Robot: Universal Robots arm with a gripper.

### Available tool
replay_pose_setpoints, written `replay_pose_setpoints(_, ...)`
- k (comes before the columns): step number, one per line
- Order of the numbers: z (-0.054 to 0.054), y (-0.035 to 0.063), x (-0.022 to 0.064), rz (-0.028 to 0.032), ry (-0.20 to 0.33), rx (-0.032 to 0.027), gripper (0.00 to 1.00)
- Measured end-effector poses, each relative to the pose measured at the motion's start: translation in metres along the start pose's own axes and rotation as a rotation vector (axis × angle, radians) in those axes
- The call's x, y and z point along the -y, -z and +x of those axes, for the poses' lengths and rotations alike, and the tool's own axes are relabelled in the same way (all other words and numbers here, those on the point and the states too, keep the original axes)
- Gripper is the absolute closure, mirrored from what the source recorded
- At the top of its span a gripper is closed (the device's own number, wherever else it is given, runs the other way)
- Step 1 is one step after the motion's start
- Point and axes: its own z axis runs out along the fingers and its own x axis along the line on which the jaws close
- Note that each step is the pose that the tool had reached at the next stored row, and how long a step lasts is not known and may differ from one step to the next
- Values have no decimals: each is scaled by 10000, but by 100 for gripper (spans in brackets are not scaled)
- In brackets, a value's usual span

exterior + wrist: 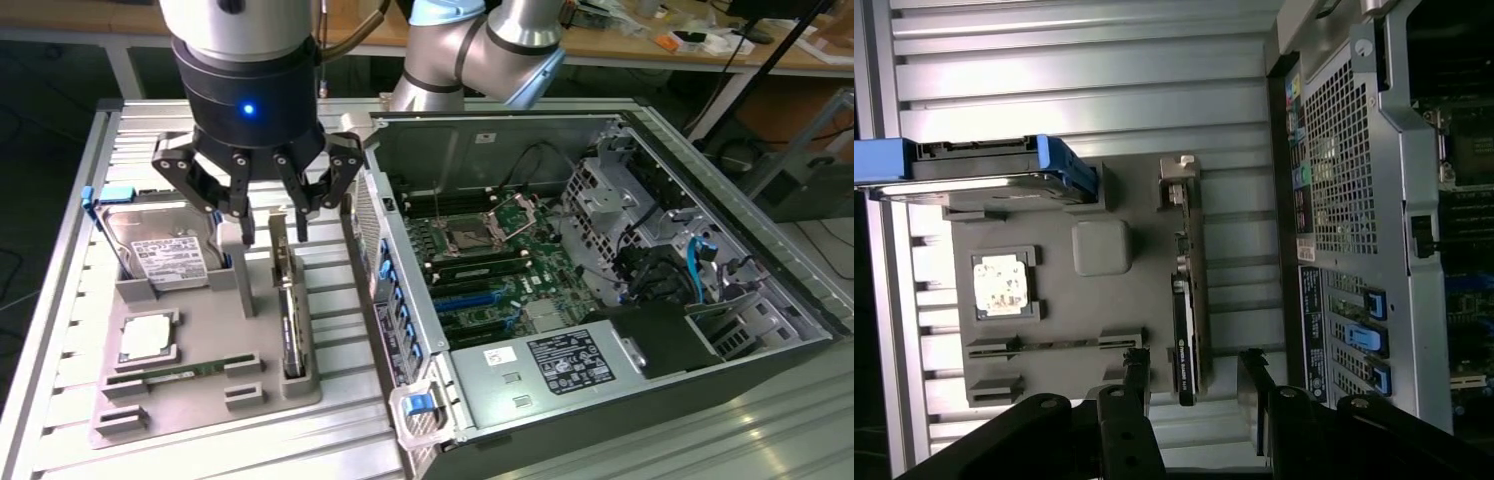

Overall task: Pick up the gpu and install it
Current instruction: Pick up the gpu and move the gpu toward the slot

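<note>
Gripper (274,228) hangs over the grey holder tray (200,410) on the slatted metal table (67,300), at the exterior view's left. Fingers (246,215) are part open w/ nothing held.

The gpu (288,310) stands on its long edge in a slot of the tray, on the side nearest the PC case (747,330). It's a dark green board w/ pale metal at one end. In the wrist view the gpu (1186,300) lines up btwn the two dark fingers (1137,385), w/ the gripper (1194,385) centred on its line and a gap showing on each side. No contact visible. Can't tell how far above the card the fingertips are.

Other parts in the tray:
- Hard drive (160,255) w/ white label, propped upright in its slot, blue pieces at its side.
- CPU (147,337) lying flat.
- Memory stick (180,372) in a narrow slot, near the CPU.

The PC case lies open just beside the tray, at the exterior view's right. Inside are the motherboard (494,265) and the power supply (567,365) w/ a black label. The arm (461,50) reaches in from behind the case.
</note>
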Motion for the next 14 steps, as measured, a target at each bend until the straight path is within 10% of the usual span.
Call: replay_pose_setpoints(14,0,-23,6,-2,1,2,52)
